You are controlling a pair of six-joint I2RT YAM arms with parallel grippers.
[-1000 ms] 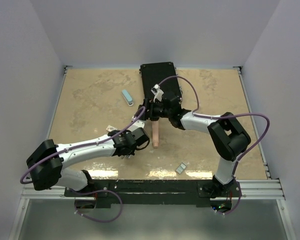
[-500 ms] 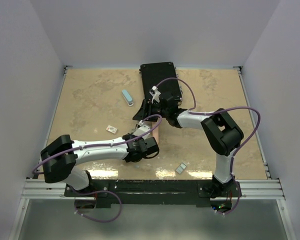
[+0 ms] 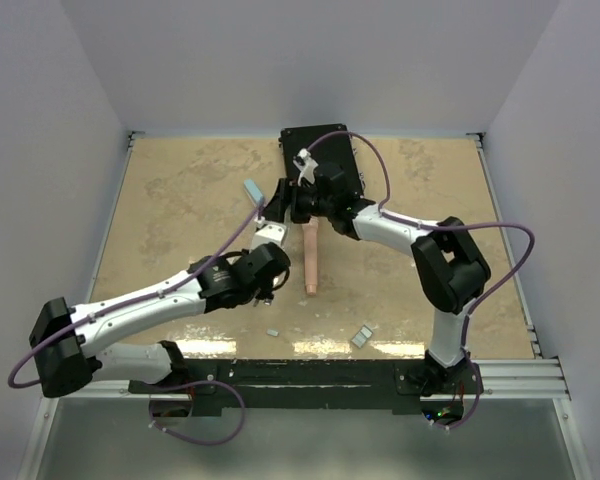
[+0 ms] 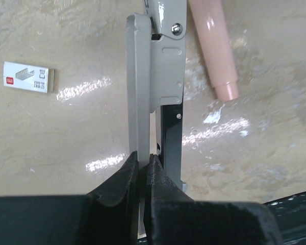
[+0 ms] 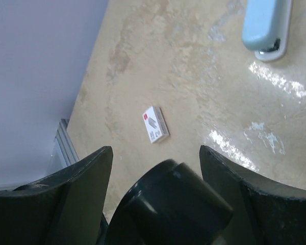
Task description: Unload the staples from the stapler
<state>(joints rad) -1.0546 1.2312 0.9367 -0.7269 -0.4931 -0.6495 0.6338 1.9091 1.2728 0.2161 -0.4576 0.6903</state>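
Light-blue stapler [image 3: 252, 192] lies flat and free on the worktop [image 3: 170, 210], toward the far side and just left of the black box [image 3: 315, 148]; neither arm has hold of it; the staples [image 3: 362, 337] sit as small grey blocks by the near edge, well apart from it; whether more are inside cannot be told. Near its silvery end the right fingers [image 5: 84, 184] gape wide with a black thing between them; the left fingers [image 4: 130, 171] are pinched almost flat on a thin pale-grey bar [image 4: 140, 76] that points toward the same spot; what that bar is I cannot tell.

The risks, as I judge them: both wrists crowd one small patch, so the bar or the left wrist could knock the right fingers; the stapler looks light and the worktop glossy, so a sidelong nudge would likely skid or spin it rather than open it; the pinch on the bar is narrow, so a push at its tip could twist it in the grip; the pink stick [image 3: 310, 262] lies just beside both arms and could be swept toward the staples; the card [image 4: 26, 77] lies clear of all this and matters little.
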